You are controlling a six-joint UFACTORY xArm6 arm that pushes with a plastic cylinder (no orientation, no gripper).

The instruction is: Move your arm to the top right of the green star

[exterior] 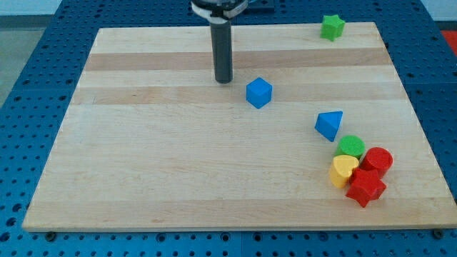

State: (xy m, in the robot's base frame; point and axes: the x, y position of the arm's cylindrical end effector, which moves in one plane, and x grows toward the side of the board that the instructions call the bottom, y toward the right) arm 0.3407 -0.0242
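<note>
The green star [331, 27] sits near the board's top edge, at the view's upper right. My tip [223, 80] rests on the wooden board [164, 164] well to the left of the star and lower in the view. It stands just left of and slightly above the blue cube [259, 93], a small gap apart.
A blue triangular block [329, 125] lies right of centre. At the lower right a cluster holds a green round block [350, 147], a red cylinder [377, 160], a yellow heart-like block [343, 170] and a red star [365, 187].
</note>
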